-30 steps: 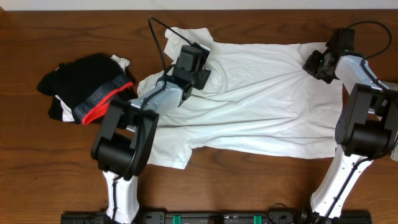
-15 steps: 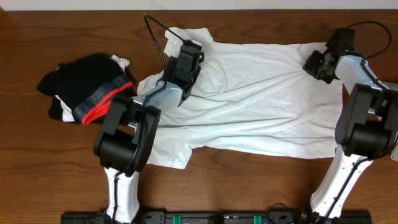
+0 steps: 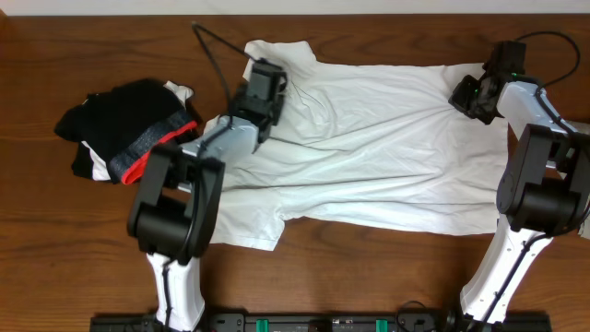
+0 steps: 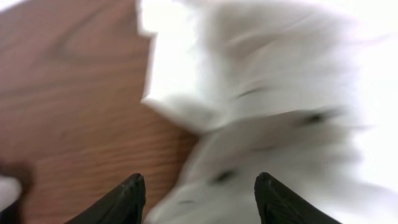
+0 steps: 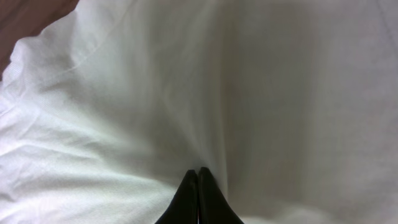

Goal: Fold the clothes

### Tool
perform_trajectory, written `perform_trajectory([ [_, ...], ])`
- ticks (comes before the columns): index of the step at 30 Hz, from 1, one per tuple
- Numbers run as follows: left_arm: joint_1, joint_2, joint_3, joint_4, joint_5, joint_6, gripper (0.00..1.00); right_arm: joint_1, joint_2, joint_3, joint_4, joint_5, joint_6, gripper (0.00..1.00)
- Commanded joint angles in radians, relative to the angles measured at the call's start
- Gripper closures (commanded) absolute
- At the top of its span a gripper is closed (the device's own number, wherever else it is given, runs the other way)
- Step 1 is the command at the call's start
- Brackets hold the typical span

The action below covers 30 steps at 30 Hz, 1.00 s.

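Overhead, the left arm reaches from 7 o'clock up to about 11 o'clock, with its wrist low over the T-shirt beside the far sleeve. The left jaws stand apart. The left wrist view shows two black fingertips with a gap between them, above cloth and wood. That picture is smeared, so I cannot tell whether they touch the fabric. The right arm stretches from 5 o'clock to 2 o'clock. The right jaws are pressed together on a pinch of the shirt's far corner, and creases run straight into the tips.

The surface is dark brown wood, with a pale strip of wall along 12 o'clock. A heap of black garments with a grey-and-red band sits at 9 o'clock, near the shirt.

The T-shirt is white and lies spread open from the centre out to 3 o'clock. It is rumpled, with long wrinkles fanning from the 2 o'clock corner. Its near sleeve points toward 7 o'clock.
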Motion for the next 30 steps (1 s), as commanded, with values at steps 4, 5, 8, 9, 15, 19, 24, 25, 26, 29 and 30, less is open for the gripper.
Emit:
perform_trajectory([
  [4,-0.077,-0.057,0.028,0.027,0.069,-0.005,0.33,0.003,0.066,-0.045,-0.041,0.037,-0.022,0.98],
  [5,-0.077,-0.05,0.028,0.035,0.069,-0.006,0.32,0.003,0.066,-0.045,-0.043,0.036,-0.022,0.98],
  [8,-0.07,-0.02,0.028,0.066,0.07,-0.005,0.32,0.003,0.066,-0.045,-0.048,0.036,-0.021,0.98],
  [9,-0.068,-0.01,0.028,0.086,0.07,0.007,0.3,0.003,0.066,-0.045,-0.05,0.036,-0.021,0.98],
  [15,-0.066,0.053,0.028,0.182,0.072,0.066,0.33,0.003,0.066,-0.045,-0.056,0.034,-0.021,0.98],
  [19,-0.066,0.083,0.028,0.185,0.083,0.08,0.38,0.006,0.066,-0.045,-0.062,0.028,-0.021,0.98],
  [24,-0.06,0.096,0.028,0.216,0.034,0.085,0.59,0.005,0.066,-0.045,-0.074,0.013,-0.021,0.98],
  [25,-0.057,0.097,0.028,0.219,0.025,0.085,0.64,0.005,0.066,-0.045,-0.074,0.01,-0.021,0.98],
  [26,-0.051,0.097,0.028,0.218,0.023,0.085,0.67,0.005,0.066,-0.045,-0.076,0.01,-0.021,0.98],
  [29,-0.031,0.098,0.028,0.211,0.023,0.084,0.68,0.005,0.066,-0.045,-0.082,0.01,-0.021,0.98],
  [30,-0.023,0.099,0.028,0.209,0.023,0.084,0.68,0.005,0.066,-0.045,-0.084,0.01,-0.021,0.98],
])
